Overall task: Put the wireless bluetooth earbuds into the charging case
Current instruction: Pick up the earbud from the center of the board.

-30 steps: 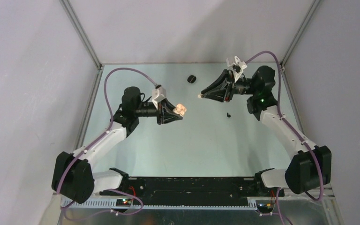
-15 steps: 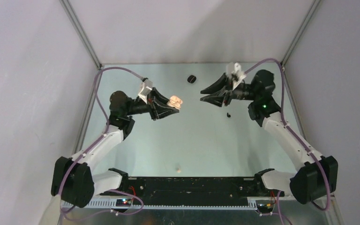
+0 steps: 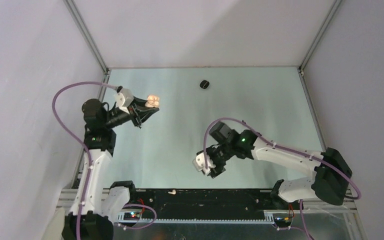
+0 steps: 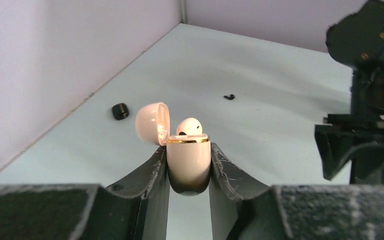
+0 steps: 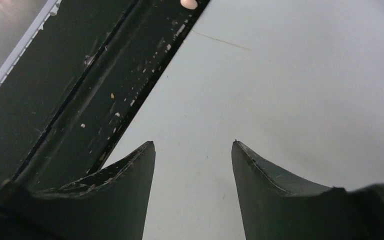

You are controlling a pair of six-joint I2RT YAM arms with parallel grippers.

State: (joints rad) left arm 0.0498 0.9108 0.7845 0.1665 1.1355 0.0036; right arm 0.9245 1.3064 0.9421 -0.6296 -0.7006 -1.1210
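We have the left tool clamped on the charging case, lid open, with one pale earbud perched in its well, while our right tool hangs spread wide and empty, low over the tabletop by the near edge. The loose pale earbud lies at the lip of the black rail, ahead of those fingers. Danger here, we reckon: that speck against the rail could flick away under a clumsy pinch, and the perched one looks half seated, so a jolt might tip it out.

Pale table, grey walls, black rail along near edge
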